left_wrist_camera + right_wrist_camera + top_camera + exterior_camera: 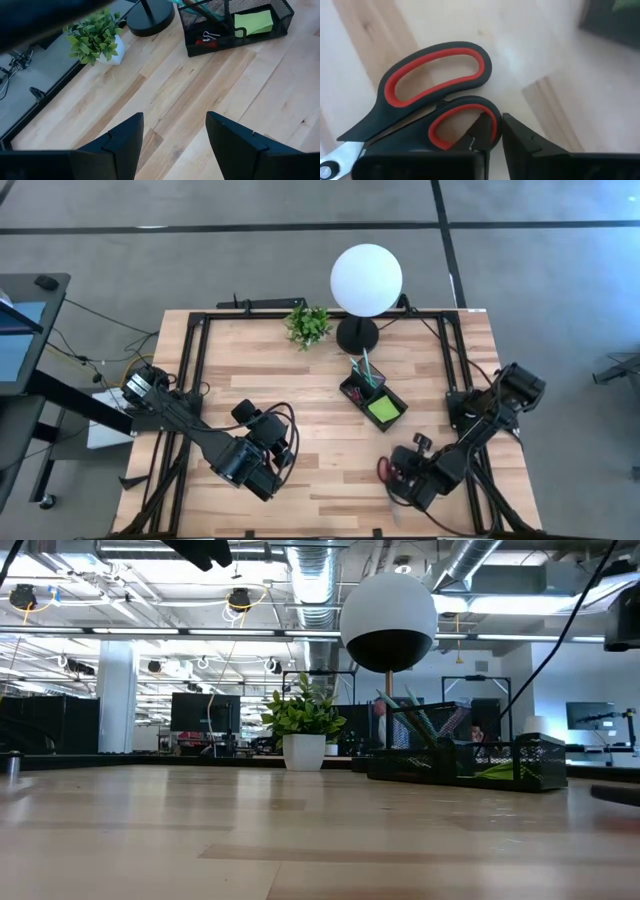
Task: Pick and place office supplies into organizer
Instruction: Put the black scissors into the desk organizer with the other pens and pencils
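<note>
Your right pincer (492, 135) is down on the worktop (300, 380) near its front right, its fingers pinching the rim of the scissors' (427, 100) smaller handle loop: smooth black plastic lined red. The mesh organizer (373, 396) sits just beyond. Your left pincer (172, 142) waits agape, front left.

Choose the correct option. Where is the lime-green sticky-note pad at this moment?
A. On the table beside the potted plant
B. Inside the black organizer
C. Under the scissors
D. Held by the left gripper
B. The sticky-note pad lies in a compartment of the organizer, as the left wrist view also shows.
</note>
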`<state>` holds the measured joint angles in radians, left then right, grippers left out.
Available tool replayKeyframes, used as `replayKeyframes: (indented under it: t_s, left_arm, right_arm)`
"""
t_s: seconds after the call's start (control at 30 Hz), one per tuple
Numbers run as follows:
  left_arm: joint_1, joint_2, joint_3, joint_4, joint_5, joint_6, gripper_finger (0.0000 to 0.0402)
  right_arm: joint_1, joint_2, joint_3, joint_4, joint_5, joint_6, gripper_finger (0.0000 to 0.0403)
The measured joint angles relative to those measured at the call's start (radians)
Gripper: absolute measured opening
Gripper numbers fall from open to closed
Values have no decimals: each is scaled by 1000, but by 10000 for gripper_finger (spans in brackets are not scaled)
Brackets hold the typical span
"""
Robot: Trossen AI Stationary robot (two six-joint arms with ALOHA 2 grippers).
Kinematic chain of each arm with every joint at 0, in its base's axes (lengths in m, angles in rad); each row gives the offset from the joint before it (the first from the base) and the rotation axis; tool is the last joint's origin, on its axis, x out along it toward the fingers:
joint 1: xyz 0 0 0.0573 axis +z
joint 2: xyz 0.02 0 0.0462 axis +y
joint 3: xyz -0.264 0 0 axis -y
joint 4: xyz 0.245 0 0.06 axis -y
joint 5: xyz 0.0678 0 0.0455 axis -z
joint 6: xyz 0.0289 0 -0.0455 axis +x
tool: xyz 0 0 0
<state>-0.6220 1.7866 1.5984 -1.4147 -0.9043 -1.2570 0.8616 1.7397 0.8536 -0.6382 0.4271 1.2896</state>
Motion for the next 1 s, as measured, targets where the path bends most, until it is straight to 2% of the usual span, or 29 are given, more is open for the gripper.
replayKeyframes:
  t_s: [0.1,0.23,0.43,0.53,0.67,0.83,1.0]
  left_arm:
    - [0,0,0,0,0,2,213]
    - [0,0,0,0,0,3,213]
    - [0,0,0,0,0,5,213]
    - [0,0,0,0,0,5,213]
    - [0,0,0,0,0,5,213]
    - [0,0,0,0,2,5,213]
    - [0,0,0,-4,2,14,213]
  right_arm:
    - [-2,5,4,-6,66,-7,32]
    - [-9,5,38,-41,158,-16,11]
    - [-35,4,124,-223,339,-8,22]
    - [-62,3,188,-351,440,-8,28]
    - [-120,3,292,-588,550,-5,16]
    - [-213,0,424,-941,646,113,9]
    - [-338,-107,444,-903,817,-57,22]
